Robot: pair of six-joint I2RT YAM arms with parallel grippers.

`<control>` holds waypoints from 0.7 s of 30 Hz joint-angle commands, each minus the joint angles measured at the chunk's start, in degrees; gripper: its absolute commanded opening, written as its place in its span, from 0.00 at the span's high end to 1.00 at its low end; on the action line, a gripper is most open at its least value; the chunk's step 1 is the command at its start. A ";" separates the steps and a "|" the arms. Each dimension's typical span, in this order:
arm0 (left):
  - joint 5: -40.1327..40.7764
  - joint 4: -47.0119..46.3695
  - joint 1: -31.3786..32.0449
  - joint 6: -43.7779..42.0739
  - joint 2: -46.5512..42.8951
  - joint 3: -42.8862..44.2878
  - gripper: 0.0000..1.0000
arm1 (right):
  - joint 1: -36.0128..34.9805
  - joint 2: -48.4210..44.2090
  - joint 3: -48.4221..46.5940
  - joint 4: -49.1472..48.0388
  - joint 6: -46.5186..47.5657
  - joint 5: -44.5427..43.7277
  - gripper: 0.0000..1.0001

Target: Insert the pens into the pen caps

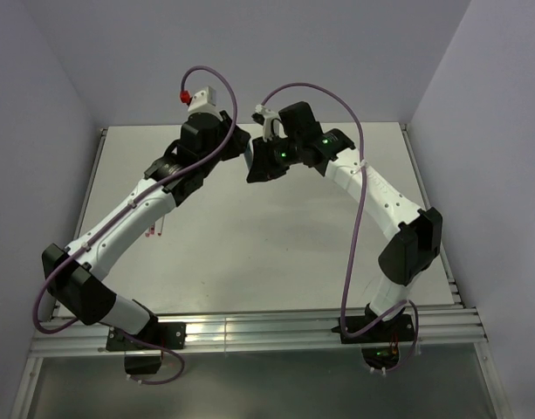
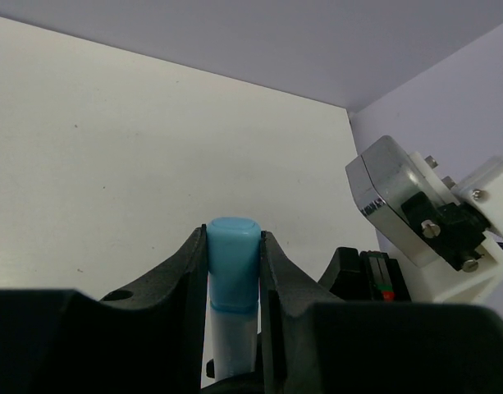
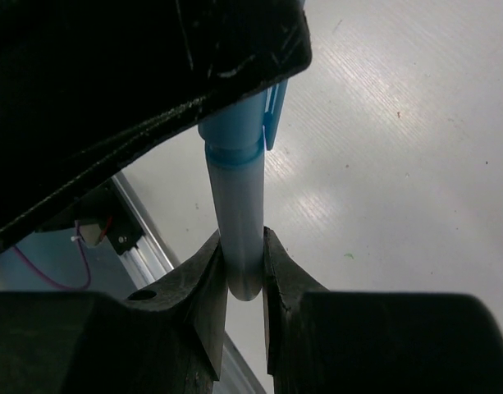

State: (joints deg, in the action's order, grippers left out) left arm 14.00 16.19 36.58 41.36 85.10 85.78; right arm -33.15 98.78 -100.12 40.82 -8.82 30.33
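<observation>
A white pen (image 3: pixel 241 222) with a light blue pen cap (image 3: pixel 235 135) on its top end is held between both grippers, above the back middle of the table. My left gripper (image 2: pixel 233 246) is shut on the light blue cap (image 2: pixel 233 263), and the white barrel (image 2: pixel 231 341) runs down between its fingers. My right gripper (image 3: pixel 244 263) is shut on the barrel's rounded bare end. In the top view the left gripper (image 1: pixel 241 144) and right gripper (image 1: pixel 254 166) meet tip to tip and hide most of the pen. Two more pens (image 1: pixel 154 232) with red ends lie under the left forearm.
The white table (image 1: pixel 276 253) is walled at the back and both sides, with a metal rail (image 1: pixel 293 327) along its near edge. The right arm's wrist hardware (image 2: pixel 415 213) hangs close beside my left gripper. Purple cables (image 1: pixel 354 218) loop off both arms.
</observation>
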 commanded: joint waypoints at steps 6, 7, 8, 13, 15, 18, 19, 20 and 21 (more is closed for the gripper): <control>-0.81 1.48 1.92 3.10 -2.57 -2.72 0.99 | 0.27 -0.52 -10.08 -4.52 -2.25 -2.55 1.00; -2.03 1.48 1.83 3.80 -2.57 -2.72 0.98 | 0.19 -0.43 -11.14 -4.52 -2.25 -2.64 1.00; -2.83 1.48 1.92 3.90 -2.66 -2.63 0.94 | 0.27 -0.43 -12.20 -4.52 -2.17 -2.73 1.00; -4.86 0.70 1.83 -0.30 -3.71 -0.97 0.73 | 0.54 -0.52 -15.64 -4.52 0.03 -3.08 1.00; -5.47 0.25 1.22 -1.63 -4.76 0.43 0.62 | 0.80 -1.57 -14.85 -4.69 0.64 -2.21 1.00; -9.16 -2.12 -1.68 -3.13 -6.43 2.11 0.47 | 0.80 -3.41 -12.65 -5.66 1.52 -0.02 1.00; -9.95 -3.17 -2.47 -3.57 -6.79 2.46 0.42 | 0.89 -3.68 -12.30 -6.01 1.87 0.52 1.00; -11.09 -3.61 -3.35 -3.66 -7.14 2.81 0.35 | 0.98 -3.95 -11.86 -6.19 1.96 1.05 1.00; -14.41 -4.66 -4.92 -3.92 -8.10 3.08 0.32 | 0.98 -4.38 -11.33 -6.36 2.14 1.57 1.00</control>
State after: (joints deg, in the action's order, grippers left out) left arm 7.33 13.15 34.68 39.59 80.79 85.58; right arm -32.56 98.80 -110.76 40.69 -8.40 29.69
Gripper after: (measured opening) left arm 0.657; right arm 0.250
